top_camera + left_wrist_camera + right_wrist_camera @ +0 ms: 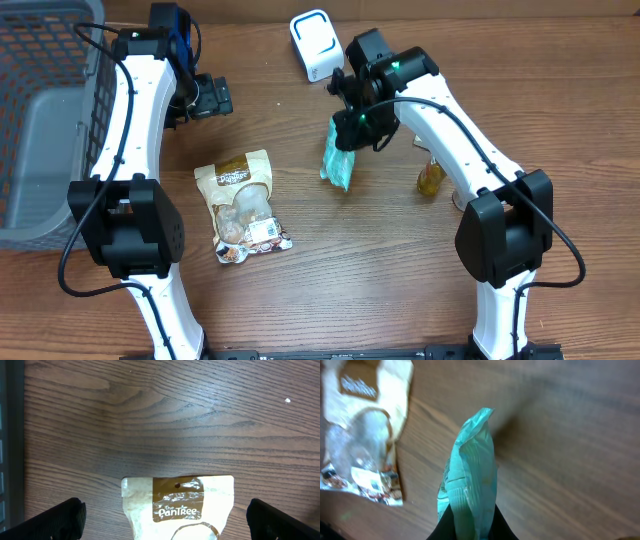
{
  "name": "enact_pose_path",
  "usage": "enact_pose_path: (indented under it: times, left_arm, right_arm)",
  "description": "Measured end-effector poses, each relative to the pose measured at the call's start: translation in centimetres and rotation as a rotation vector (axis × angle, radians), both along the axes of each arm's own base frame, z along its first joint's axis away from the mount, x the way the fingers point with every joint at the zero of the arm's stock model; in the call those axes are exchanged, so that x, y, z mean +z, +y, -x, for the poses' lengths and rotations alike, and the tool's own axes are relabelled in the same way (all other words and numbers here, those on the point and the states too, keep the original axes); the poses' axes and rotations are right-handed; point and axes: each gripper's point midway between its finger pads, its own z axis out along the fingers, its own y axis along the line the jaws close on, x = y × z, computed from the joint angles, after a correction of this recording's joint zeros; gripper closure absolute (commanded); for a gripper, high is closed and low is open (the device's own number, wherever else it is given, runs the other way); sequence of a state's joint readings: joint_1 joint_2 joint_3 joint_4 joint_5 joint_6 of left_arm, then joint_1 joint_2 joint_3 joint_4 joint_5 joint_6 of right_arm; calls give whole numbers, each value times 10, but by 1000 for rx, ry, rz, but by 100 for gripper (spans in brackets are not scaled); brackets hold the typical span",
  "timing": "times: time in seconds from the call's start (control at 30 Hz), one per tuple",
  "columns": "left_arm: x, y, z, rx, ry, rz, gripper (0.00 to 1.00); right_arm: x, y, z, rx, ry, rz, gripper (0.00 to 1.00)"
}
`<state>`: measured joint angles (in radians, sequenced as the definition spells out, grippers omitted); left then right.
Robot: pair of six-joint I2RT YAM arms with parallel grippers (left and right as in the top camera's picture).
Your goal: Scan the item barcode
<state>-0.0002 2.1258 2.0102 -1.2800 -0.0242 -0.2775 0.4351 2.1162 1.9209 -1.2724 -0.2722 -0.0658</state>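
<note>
The left gripper [207,98] stands spread wide and empty. Just ahead of it a tan pouch [177,505] lies flat, printed "The PanTree". The right gripper [355,125] is pinched tight on the teal packet [338,165], which hangs below its fingers, with the white scanner [313,43] just beyond. No barcode or readable print shows on the packet, so the scan seems not yet done.

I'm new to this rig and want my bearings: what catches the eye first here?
The teal packet stands out most, pinched in the shut right gripper and held over the middle of the wooden table. Left of it a beige PanTree snack pouch lies flat, with the open left gripper hovering just beyond its top edge. A white scanner sits at the far edge, and a grey basket fills the left side.
</note>
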Motion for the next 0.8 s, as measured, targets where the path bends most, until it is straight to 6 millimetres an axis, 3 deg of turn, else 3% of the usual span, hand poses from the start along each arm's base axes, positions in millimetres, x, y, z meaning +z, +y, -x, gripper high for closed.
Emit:
enact_pose_path:
  times: [0.27, 0.43, 0.5, 0.57, 0.6, 0.7, 0.8]
  left_arm:
    - [0, 0, 0, 0, 0, 0, 0]
    - [0, 0, 0, 0, 0, 0, 0]
    - [0, 0, 0, 0, 0, 0, 1]
    - [0, 0, 0, 0, 0, 0, 1]
    - [0, 0, 0, 0, 0, 0, 1]
    - [0, 0, 0, 0, 0, 0, 1]
    - [0, 0, 0, 0, 0, 0, 1]
  right_arm:
    - [-44, -25, 22, -18, 81, 123, 95]
    - [-61, -39, 25, -23, 78, 197, 88]
    - [-65, -43, 22, -28, 61, 219, 78]
    - [-66, -46, 19, -34, 44, 239, 58]
    - [-67, -48, 15, -35, 25, 253, 53]
    - [-67, -53, 4, -81, -19, 284, 43]
    - [-66, -55, -7, -152, -58, 297, 43]
